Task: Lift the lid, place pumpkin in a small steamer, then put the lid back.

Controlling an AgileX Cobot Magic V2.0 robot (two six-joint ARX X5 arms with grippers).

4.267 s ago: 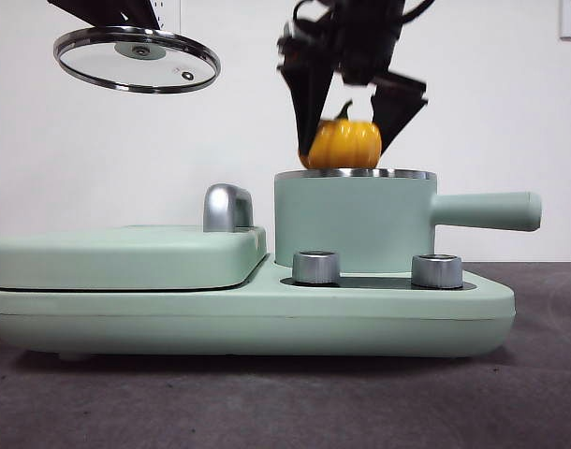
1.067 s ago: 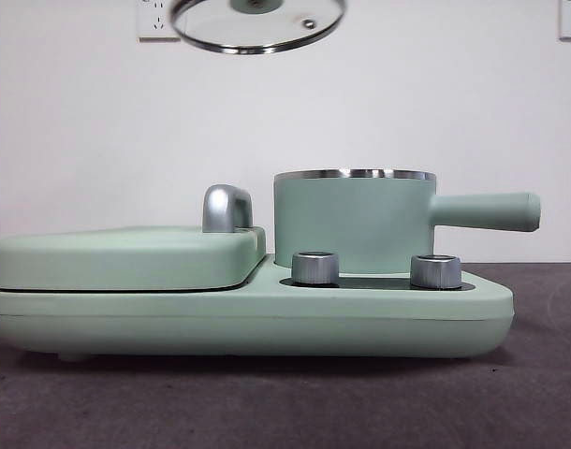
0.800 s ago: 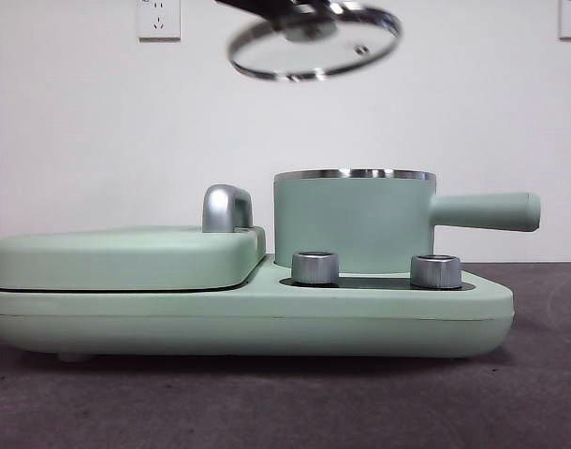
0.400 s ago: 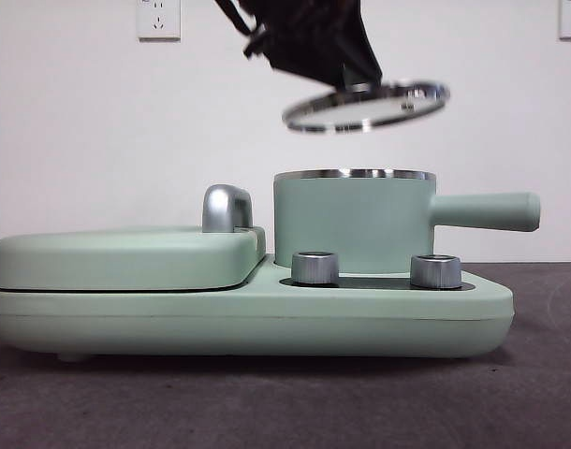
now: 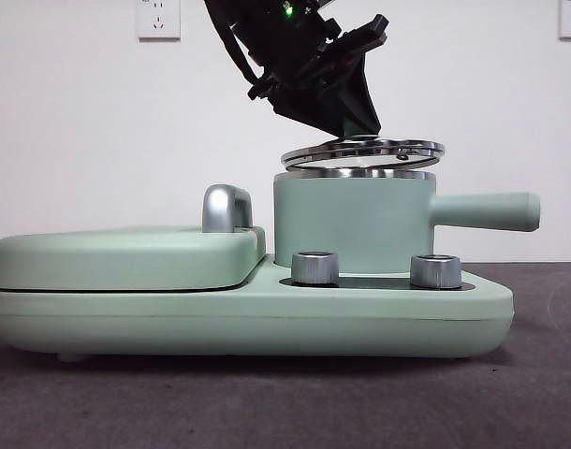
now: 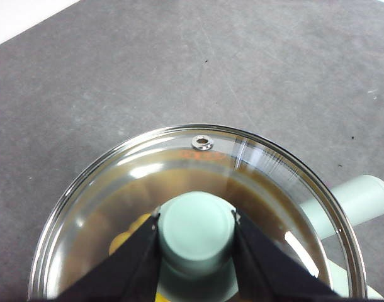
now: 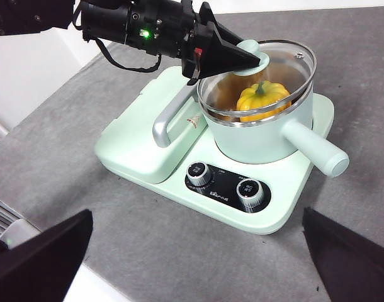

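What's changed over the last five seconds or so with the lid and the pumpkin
The left end effector carried the lid from high on the left down to just above the small steamer, tilted, knob clamped. The pumpkin went from the right end effector's grip into the steamer; that arm pulled away. The cooker base stayed put.

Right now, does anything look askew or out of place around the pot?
Only the lid: held by its knob in the left gripper, it sits tilted just above the small steamer, not yet seated. The pumpkin sits inside; nothing looks spilled or damaged.

The left end effector (image 5: 358,131) holds the lid (image 5: 362,153) tilted, just above the small steamer (image 5: 353,221).
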